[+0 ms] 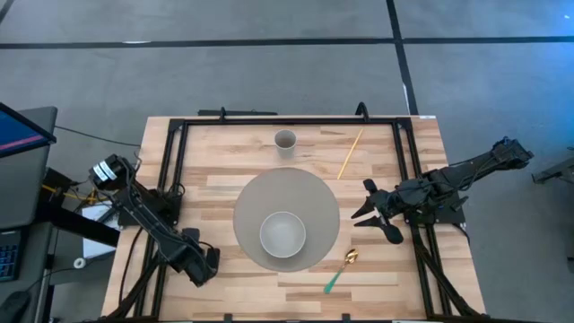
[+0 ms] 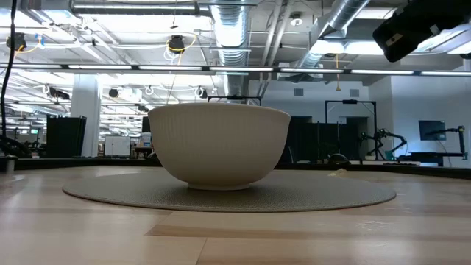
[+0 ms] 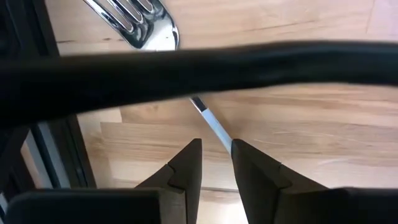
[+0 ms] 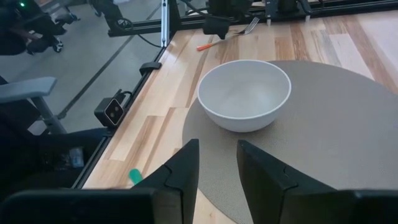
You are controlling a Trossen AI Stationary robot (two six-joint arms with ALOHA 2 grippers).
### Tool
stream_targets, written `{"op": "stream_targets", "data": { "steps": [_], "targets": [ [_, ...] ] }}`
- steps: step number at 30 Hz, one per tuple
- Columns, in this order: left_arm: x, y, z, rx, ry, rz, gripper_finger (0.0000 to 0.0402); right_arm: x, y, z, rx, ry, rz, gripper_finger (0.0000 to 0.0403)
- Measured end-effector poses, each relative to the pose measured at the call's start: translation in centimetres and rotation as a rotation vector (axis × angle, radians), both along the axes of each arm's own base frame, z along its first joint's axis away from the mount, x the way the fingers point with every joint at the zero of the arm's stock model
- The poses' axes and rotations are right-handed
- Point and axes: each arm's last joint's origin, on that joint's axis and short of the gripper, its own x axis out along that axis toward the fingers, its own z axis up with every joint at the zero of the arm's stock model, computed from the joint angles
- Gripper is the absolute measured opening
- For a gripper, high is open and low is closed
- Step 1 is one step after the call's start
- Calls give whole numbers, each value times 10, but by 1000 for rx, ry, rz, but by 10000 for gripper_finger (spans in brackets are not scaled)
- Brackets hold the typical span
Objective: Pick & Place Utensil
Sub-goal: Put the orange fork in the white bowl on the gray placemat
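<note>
A silver fork [image 3: 134, 22] lies on the wooden table near its left edge, its thin stem [image 3: 214, 127] running toward my left gripper [image 3: 216, 152]. That gripper is low over the fork and slightly open. In the right wrist view the fork [image 4: 247, 27] shows an orange handle [image 4: 207, 45]. My left arm [image 1: 202, 262] hides the fork in the high view. A gold spoon with a green handle [image 1: 342, 268] lies on the table near the front edge. My right gripper [image 1: 363, 202] is open and empty, right of the grey mat [image 1: 309, 193]. One of my left gripper's fingers [image 3: 189, 165] stands over the fork's stem [image 3: 222, 138], coming from above. The stem is thinner than the gap. I cannot tell whether a finger touches it. The fork lies flat on the table.
A white bowl [image 1: 282, 235] sits on the round grey mat. A small cup [image 1: 285, 140] and a wooden stick [image 1: 350, 154] lie toward the far edge. A black frame rail [image 1: 175, 170] runs along the table's sides. A dark bar [image 3: 199, 68] crosses the left wrist view over the fork's neck.
</note>
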Motion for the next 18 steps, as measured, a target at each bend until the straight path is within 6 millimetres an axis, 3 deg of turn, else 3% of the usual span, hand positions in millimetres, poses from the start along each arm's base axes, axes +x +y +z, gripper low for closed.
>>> {"op": "stream_targets", "data": {
  "steps": [6, 18],
  "targets": [
    [-2, 3, -3, 14, 1, -8, 88, 0, 0, 0, 1, 1, 0, 103],
    [-3, 9, 17, -14, -153, 2, 72, 0, 0, 0, 1, 1, 0, 103]
  ]
}}
